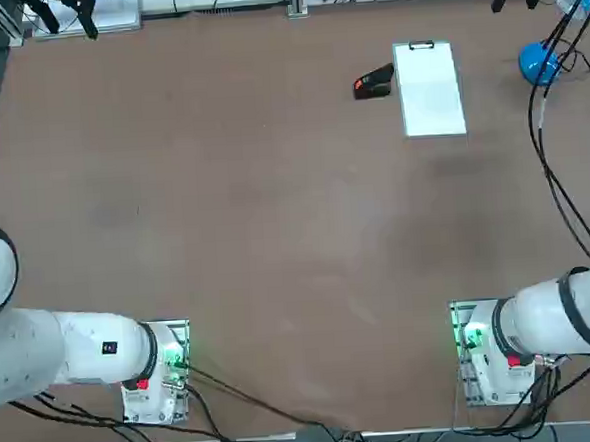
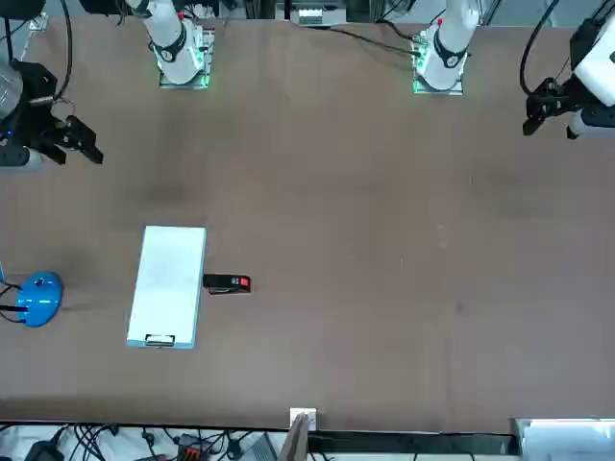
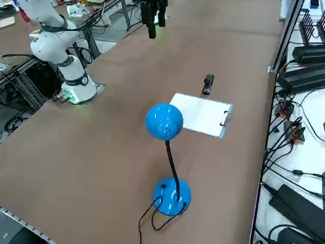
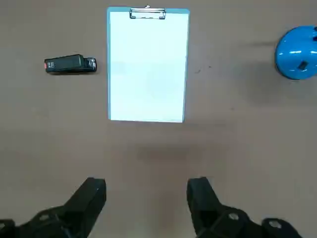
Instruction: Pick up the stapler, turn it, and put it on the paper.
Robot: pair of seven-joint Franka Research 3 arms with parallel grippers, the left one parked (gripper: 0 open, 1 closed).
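The stapler is small and black with a red patch at one end. It lies flat on the brown table just beside a long edge of the paper, apart from it. In the front view the stapler shows its red end pointing away from the paper. The white paper has a metal clip at its far short edge. My right gripper hangs high above the table on the near side of the paper, open and empty. It also shows as my right gripper, far from the stapler.
A blue desk lamp stands on the table to the paper's right, its cable trailing toward the arm's side. In the right side view the lamp rises in front of the paper. Cables and power strips line the table's far edge.
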